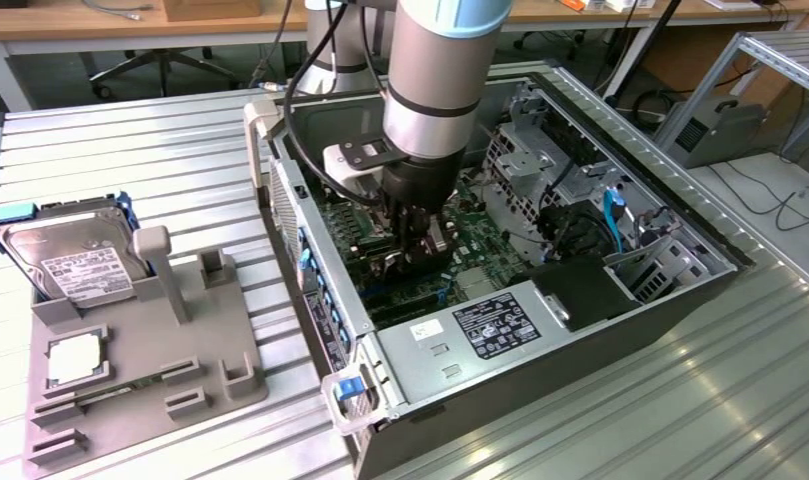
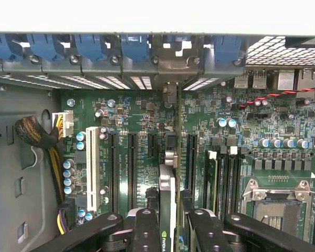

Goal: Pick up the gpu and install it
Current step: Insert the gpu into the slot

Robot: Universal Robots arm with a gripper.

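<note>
The gpu (image 2: 168,194) stands on edge between my two black fingers (image 2: 146,231), its green logo strip facing the wrist camera. My gripper (image 2: 174,231) is shut on it. The card runs over the motherboard (image 2: 131,105) along the black expansion slots (image 2: 132,168), and its metal bracket (image 2: 173,68) reaches the case's rear wall under the blue slot clips. In the exterior view my gripper (image 1: 424,235) is down inside the open computer case (image 1: 418,350), with the dark gpu (image 1: 407,268) just below it over the green board. Whether the card's edge sits in a slot is hidden.
A hard drive (image 1: 77,262) and a small square chip (image 1: 73,358) rest in a grey fixture (image 1: 177,360) at the exterior view's left. Inside the case are a power supply (image 1: 491,325), drive cages (image 1: 538,150), a CPU socket (image 2: 275,202), a white slot (image 2: 92,165) and a cable bundle (image 2: 34,134).
</note>
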